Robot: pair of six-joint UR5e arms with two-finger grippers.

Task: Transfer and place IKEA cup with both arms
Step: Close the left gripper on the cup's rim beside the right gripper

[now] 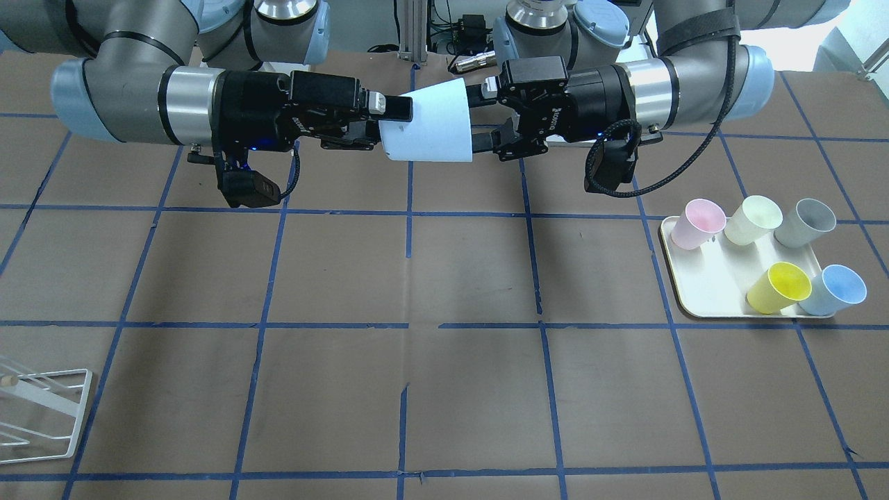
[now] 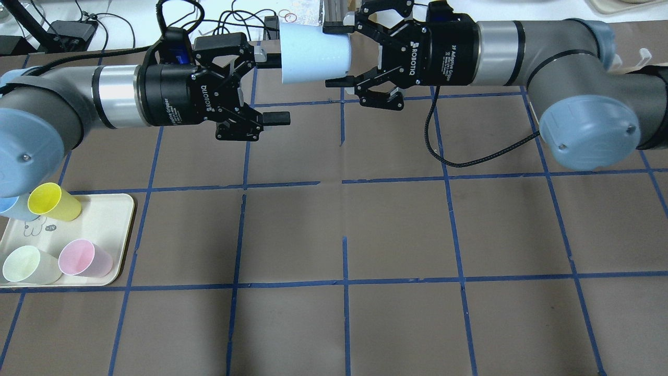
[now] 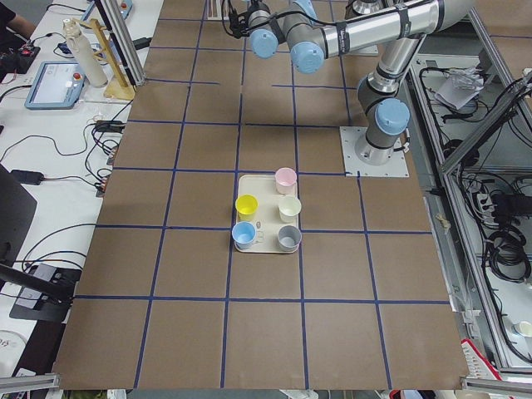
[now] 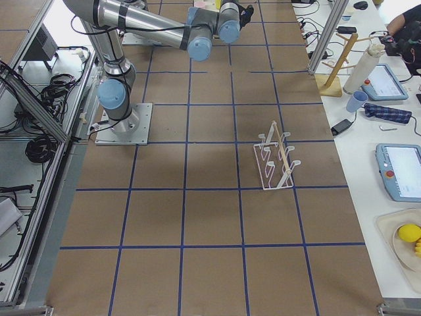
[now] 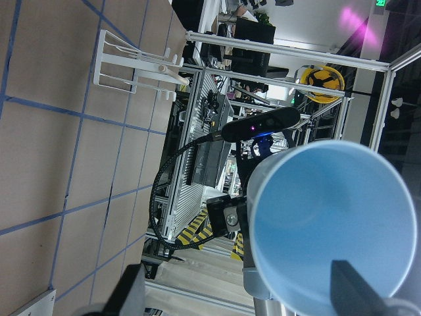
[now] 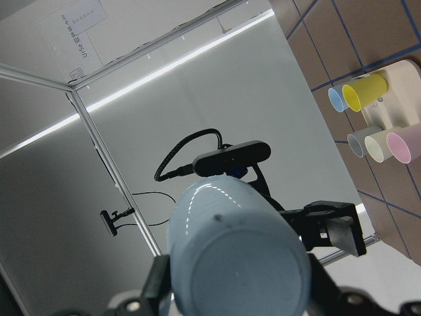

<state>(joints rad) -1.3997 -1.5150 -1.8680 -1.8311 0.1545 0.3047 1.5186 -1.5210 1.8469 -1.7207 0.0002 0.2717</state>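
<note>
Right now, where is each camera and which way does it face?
Front-facing: across the table, facing the robot; left arm at right.
Overhead: behind the robot, looking down; right arm at right.
Exterior left: robot's left table end; tray near, arms far.
Exterior right: opposite end; rack near.
Left wrist: into the open IKEA cup, past left claw.
Right wrist: at its base, past right claw.
Shared: both wrists see the cup.

A robotics lab. Told by the left arm [image 3: 374,25] and right arm [image 4: 141,21], each bolted to a steel plate [image 3: 353,162] at the desk's [image 3: 266,332] robot-side edge. Also by the brown paper ruled with a blue tape grid [image 2: 344,261], an aluminium post [image 3: 123,41] at a far corner, loose cables [image 3: 499,241] beyond the edge, a control pendant [image 4: 401,171] on a side bench [image 4: 368,141], and a camera [image 5: 260,125] on a wrist.
</note>
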